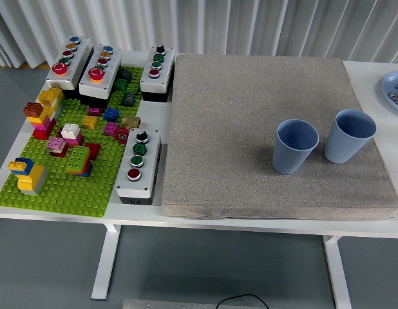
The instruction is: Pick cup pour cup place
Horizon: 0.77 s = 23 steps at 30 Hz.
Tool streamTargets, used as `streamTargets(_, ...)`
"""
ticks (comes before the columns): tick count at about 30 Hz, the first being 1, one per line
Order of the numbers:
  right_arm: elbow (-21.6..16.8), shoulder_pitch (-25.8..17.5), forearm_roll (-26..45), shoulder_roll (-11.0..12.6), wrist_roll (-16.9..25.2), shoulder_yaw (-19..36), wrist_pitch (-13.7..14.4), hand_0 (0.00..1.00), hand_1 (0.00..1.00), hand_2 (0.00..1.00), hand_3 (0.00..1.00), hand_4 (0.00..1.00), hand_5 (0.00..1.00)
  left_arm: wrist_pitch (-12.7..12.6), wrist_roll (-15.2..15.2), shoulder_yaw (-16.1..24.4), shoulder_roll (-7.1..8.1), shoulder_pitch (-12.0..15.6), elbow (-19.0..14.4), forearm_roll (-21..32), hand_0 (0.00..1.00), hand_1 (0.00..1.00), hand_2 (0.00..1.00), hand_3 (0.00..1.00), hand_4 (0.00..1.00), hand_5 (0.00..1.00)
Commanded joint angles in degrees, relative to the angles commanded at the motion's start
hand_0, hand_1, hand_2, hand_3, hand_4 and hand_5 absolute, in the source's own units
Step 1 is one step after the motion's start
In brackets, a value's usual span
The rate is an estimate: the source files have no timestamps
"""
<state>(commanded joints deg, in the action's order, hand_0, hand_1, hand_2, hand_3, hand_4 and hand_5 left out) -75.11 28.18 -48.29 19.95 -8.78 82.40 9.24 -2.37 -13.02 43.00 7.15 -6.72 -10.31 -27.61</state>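
Only the black fingertips of a robot hand are in view, at the right edge, so whether either one is released, clenched or grasping anything can't be told from here.

Task items: two blue cups on the grey mat (250,109), right half, toward its near edge. Left cup (294,147) and right cup (349,136) stand upright, mouths up, close together but not touching. Right cup sits slightly farther back than the left one. Both look ribbed on the outside. Can't see into them well enough to say what's inside.

The mat is a thick grey pad covering most of the white tabletop (376,74), its near edge close to the tabletop's near edge.

Far right, past the mat: a blue plate (393,87), cut off by the frame edge, with small bits on it, too small to identify.

Left of the mat: a green baseplate (57,187) with stacks of coloured building bricks, yellow, red, pink, blue, green. A yellow and blue stack (28,174) sits near its near left corner.

Button boxes: three along the far left, first box (69,62), second box (100,69), third box (156,67), each with a row of coloured buttons. A fourth box (138,164) lies just beside the mat's left edge, with a black knob, green buttons and a red one.

White curtain (186,22) behind.
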Motion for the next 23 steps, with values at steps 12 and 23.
streamTargets(12,-0.1,0.1,0.0,0.0,-0.1,0.1,0.0,0.905,0.855,0.920,0.918,0.724,0.998,0.0,-0.2,0.9,-0.10,0.0,0.0,-0.7,0.733,0.772,0.824,0.669,0.502,0.913)
streamTargets(23,-0.1,-0.1,0.1,0.0,-0.1,-0.1,-0.1,0.905,0.855,0.922,0.918,0.722,0.998,0.0,-0.2,0.3,-0.01,0.2,0.0,-0.2,0.730,0.772,0.824,0.669,0.502,0.913)
